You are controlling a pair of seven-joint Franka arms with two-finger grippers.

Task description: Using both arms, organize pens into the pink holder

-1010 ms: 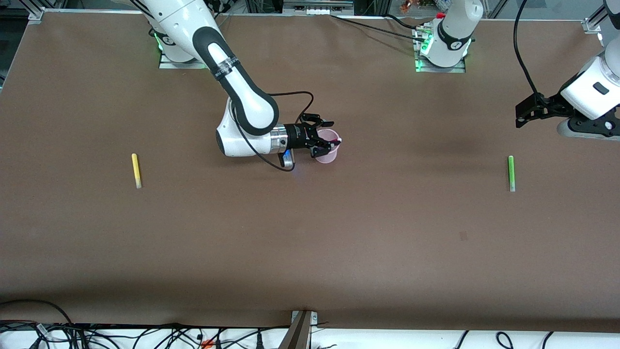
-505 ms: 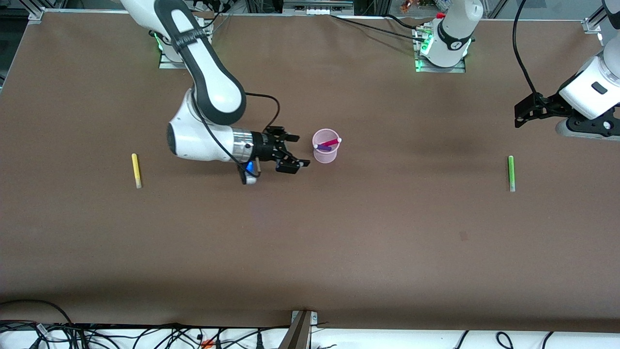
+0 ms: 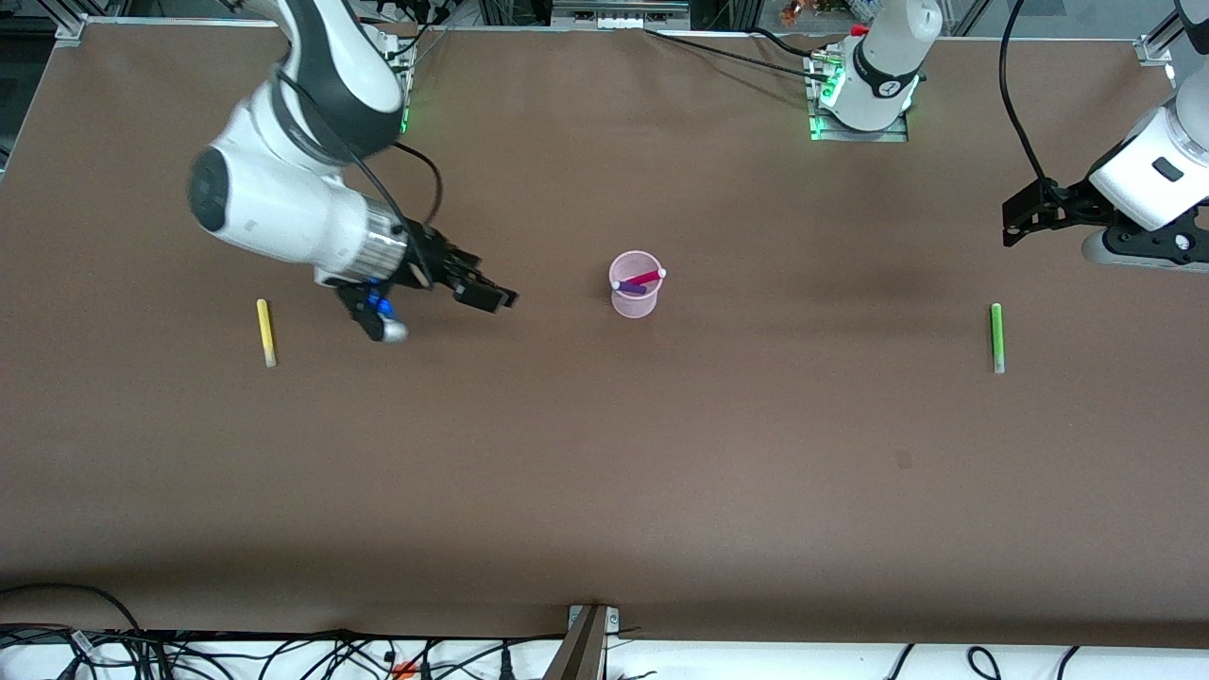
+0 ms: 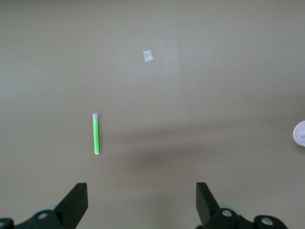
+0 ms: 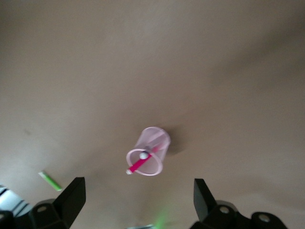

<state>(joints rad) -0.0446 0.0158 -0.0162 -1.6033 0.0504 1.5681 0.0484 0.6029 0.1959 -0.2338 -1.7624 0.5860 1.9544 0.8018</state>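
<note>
Pink and see-through, the pink holder (image 3: 635, 285) is stood upright near the middle of the brown table (image 3: 604, 453). Two pens are leaned inside it, the magenta-pink pen (image 3: 645, 278) and the dark purple pen (image 3: 631, 288). The yellow pen (image 3: 266, 331) is laid flat toward the right arm's end of the table, and the green pen (image 3: 996, 337) is laid flat toward the left arm's end. The right gripper (image 3: 489, 295) is held in the air between the yellow pen and the holder, with its fingers spread wide and nothing held. The left gripper (image 4: 141, 202) is held over the table near the green pen, its fingers also spread wide and empty.
</note>
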